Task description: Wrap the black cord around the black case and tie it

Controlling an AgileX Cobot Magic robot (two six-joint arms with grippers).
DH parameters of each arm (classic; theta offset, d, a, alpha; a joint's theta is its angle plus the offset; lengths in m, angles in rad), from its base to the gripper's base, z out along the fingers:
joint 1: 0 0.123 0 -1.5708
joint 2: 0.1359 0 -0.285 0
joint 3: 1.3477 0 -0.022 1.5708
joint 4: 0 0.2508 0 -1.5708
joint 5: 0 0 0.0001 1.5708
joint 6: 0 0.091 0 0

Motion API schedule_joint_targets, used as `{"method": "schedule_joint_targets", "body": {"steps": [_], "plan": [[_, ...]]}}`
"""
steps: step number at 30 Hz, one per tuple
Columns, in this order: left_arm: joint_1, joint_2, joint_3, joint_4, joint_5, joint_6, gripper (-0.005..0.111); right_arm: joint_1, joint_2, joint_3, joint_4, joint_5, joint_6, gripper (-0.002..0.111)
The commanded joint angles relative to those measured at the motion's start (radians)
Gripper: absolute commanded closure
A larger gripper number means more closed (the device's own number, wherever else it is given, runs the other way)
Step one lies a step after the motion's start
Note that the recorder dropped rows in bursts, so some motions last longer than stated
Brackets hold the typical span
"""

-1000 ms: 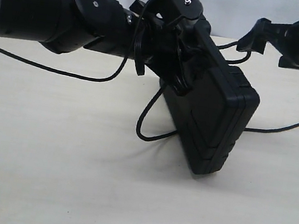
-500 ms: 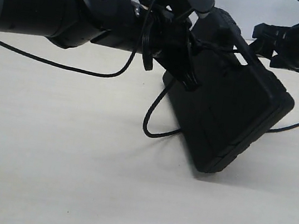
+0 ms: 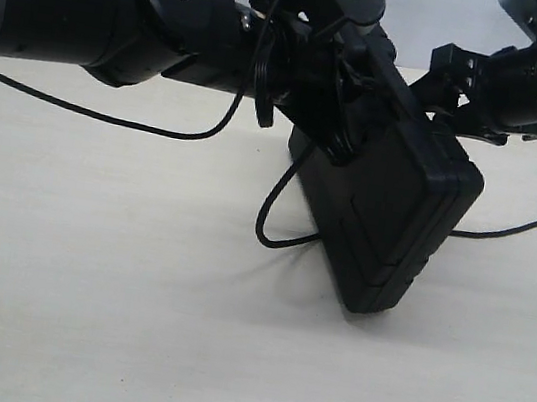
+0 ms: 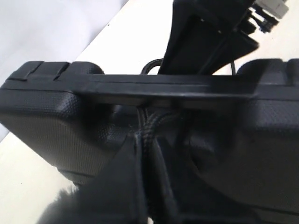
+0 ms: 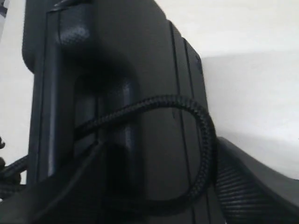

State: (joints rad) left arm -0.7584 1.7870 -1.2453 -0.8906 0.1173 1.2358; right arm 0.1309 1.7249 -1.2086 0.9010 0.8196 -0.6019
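black cord (image 5: 203, 135) ends off-frame, black case (image 5: 154, 60) pt. cropped

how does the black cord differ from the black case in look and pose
Shape: the black cord is thin and long; the black case is a flat, broad rectangular box with rounded corners.
Surface: the cord is braided; the case is pebbled plastic with ridges.
Pose: the cord bends in a slack loop across the case's handle recess; the case is rigid, tilted with one corner down toward the table.
Both are matte black.

pale wooden tabletop (image 3: 129, 322), white wall (image 3: 448, 16) behind (soft shadows)
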Motion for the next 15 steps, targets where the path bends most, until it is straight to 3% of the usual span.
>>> {"method": "schedule_joint_targets", "body": {"steps": [1,5,11,15], "plan": [[-0.006,0.000,-0.004,-0.010,0.004,0.004,0.107,-0.001,-0.029,-0.001,0.025,0.019,-0.038,0.048],[-0.006,0.000,-0.004,-0.009,0.010,0.004,0.107,-0.003,-0.047,-0.001,-0.007,-0.014,-0.023,0.048],[-0.006,0.000,-0.004,-0.009,0.018,0.004,0.107,-0.011,-0.062,-0.001,-0.249,-0.095,0.149,0.048],[-0.006,0.000,-0.004,-0.009,0.018,0.004,0.107,-0.023,-0.062,-0.001,-0.251,-0.093,0.149,0.048]]}}
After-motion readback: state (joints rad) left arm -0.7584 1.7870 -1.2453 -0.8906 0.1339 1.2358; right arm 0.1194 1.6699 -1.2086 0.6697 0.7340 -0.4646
